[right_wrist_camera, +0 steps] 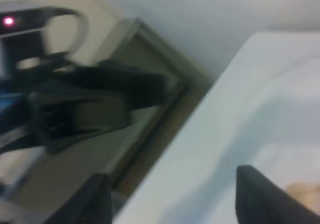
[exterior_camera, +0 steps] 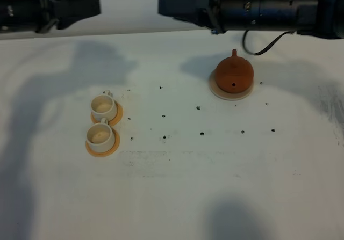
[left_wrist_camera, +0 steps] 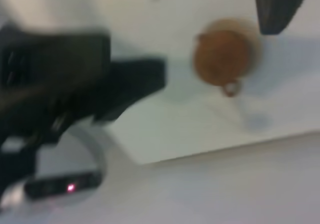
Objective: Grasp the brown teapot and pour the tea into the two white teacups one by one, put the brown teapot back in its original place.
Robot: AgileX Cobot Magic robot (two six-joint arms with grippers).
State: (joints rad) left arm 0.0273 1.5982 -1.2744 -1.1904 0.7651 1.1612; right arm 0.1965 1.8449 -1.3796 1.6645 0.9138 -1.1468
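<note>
White desk (exterior_camera: 172,197), scuffed, soft shadows across it. Two black arms level over the far edge: left arm (exterior_camera: 21,6) far left, right arm (exterior_camera: 279,6) far right, tips facing each other, well apart.

Right claw (right_wrist_camera: 175,204): released, fingers spread wide, nothing between them. Left claw (exterior_camera: 97,6): partly open, nothing between the fingers.

Brown teapot (exterior_camera: 235,74): upright, lid on, far right of centre, seated on beige coaster (exterior_camera: 214,89). Just near of the right arm, untouched.

Two white teacups, left of centre, touching: far teacup (exterior_camera: 103,107), near teacup (exterior_camera: 100,135). Each on an orange saucer (exterior_camera: 102,151).

Dark specks (exterior_camera: 164,137) scattered mid-desk.
</note>
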